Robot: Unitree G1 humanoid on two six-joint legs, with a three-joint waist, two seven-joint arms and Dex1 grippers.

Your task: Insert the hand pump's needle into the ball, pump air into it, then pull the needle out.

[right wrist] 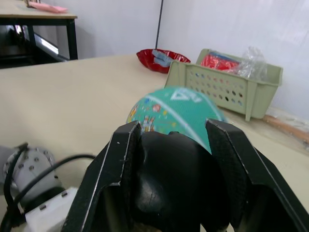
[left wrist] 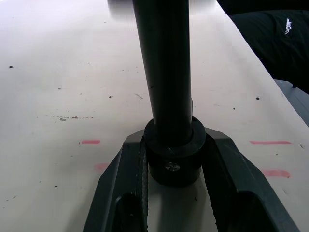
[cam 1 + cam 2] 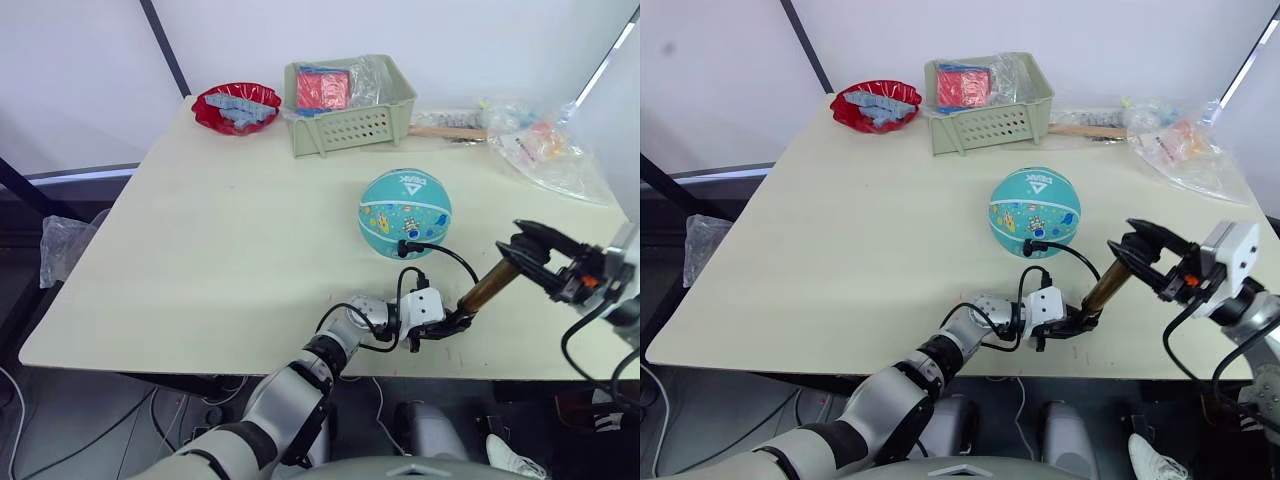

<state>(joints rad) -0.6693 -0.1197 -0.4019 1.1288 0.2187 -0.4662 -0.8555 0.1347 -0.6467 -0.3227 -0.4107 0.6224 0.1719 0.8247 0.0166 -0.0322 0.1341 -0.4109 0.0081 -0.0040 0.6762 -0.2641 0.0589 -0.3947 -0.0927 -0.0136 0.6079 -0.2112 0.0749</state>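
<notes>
Red bowl (image 3: 237,107) and green basket (image 3: 350,105) sit at the far edge of our table (image 3: 200,250), well away from the work. Nearer to us, our left tool (image 3: 441,326) is pinching the black bottom cap of the pump (image 3: 488,287) against the table near its front edge; the left wrist view shows both fingers (image 2: 123,193) pressed on that cap. The gold pump body leans up and to the right from there. Its thin black hose (image 3: 440,250) loops up to the teal ball (image 3: 405,213), which rests just behind the pump, and the black fitting (image 3: 404,246) sits against the ball's near side, so we judge the needle is already in, though the pin itself is hidden. Further right, our right tool (image 3: 524,246) is clamped on the pump's black handle (image 1: 169,179). We reckon insertion is done; the pumping is in hand, and pulling the needle out remains.
</notes>
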